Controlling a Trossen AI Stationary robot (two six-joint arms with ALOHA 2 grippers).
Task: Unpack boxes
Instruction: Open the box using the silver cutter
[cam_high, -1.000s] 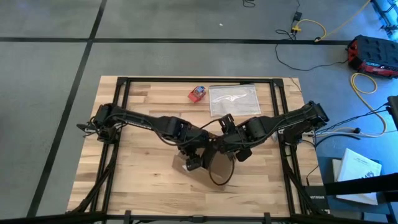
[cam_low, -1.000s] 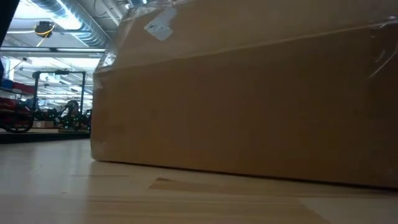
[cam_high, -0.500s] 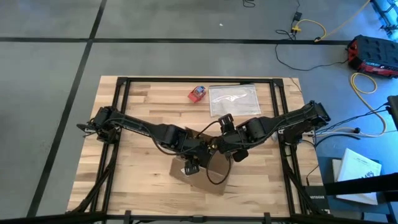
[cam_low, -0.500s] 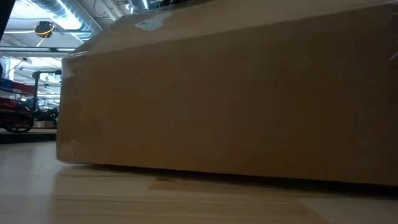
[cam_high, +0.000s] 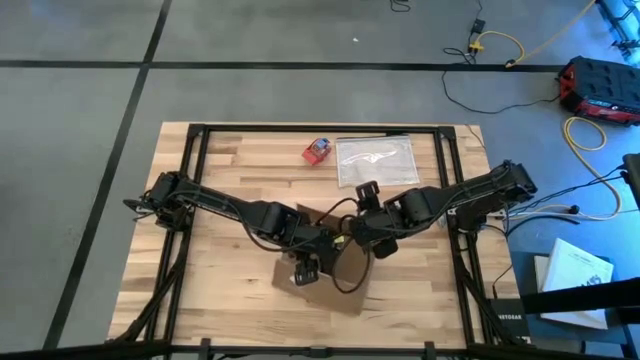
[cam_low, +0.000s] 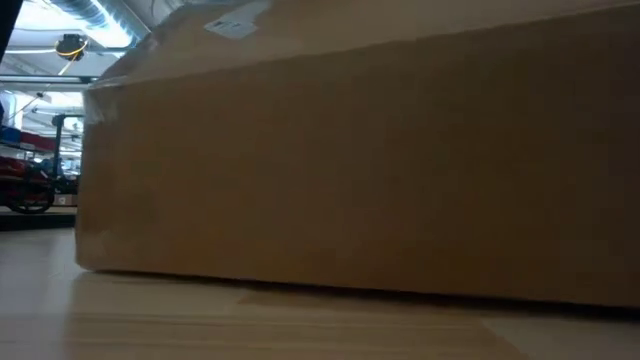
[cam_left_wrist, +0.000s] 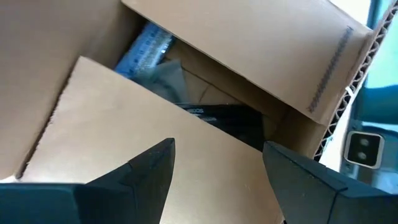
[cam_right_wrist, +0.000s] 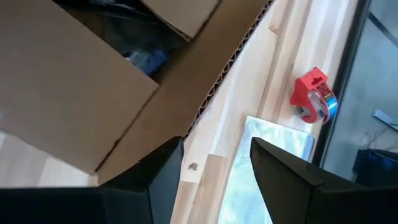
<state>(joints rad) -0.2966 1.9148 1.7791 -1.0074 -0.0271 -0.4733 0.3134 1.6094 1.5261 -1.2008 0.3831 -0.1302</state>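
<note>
While both arms meet mid-bench (cam_high: 220, 150) | left hand (cam_left_wrist: 217, 162) open over box (cam_high: 335, 280) flap, gripping nothing | right hand (cam_right_wrist: 214, 158) open beside box edge, empty

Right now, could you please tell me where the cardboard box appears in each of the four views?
High view: the cardboard box lies at table centre, under both arms.
Low view: its side wall fills nearly the whole picture.
Left wrist view: open flaps and dark contents fill the picture.
Right wrist view: flaps take the upper left.
Shared landmark: the red tape dispenser, in the high and right wrist views only.
</note>
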